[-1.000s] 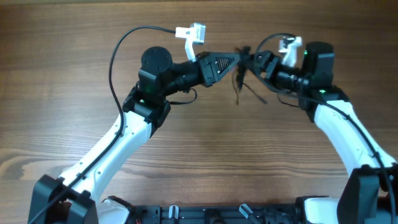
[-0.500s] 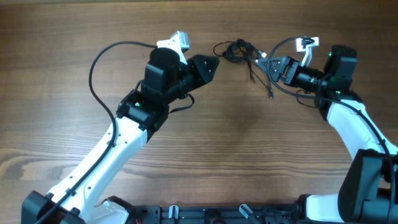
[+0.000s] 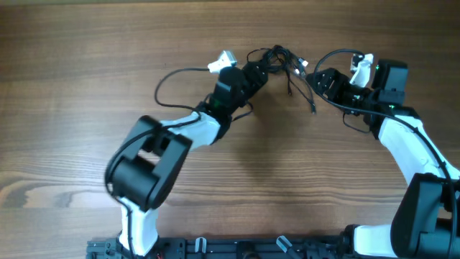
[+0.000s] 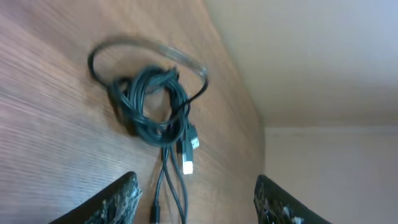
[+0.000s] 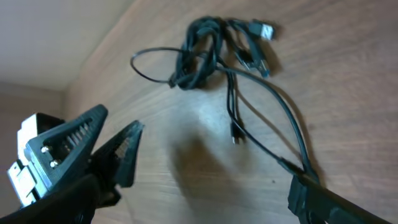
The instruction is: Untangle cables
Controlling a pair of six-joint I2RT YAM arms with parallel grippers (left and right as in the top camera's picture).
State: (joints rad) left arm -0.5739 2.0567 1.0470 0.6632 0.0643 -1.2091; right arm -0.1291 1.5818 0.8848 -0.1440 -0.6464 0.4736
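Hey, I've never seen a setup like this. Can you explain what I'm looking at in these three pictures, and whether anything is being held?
These are two robot arms at a wooden table, each ending in a two-finger gripper. The wide picture looks straight down from above. The other two come from small cameras on each wrist. On the table lies a knotted bundle of thin black cables with loose plug ends. The left gripper and right gripper both stand open near it, holding nothing.
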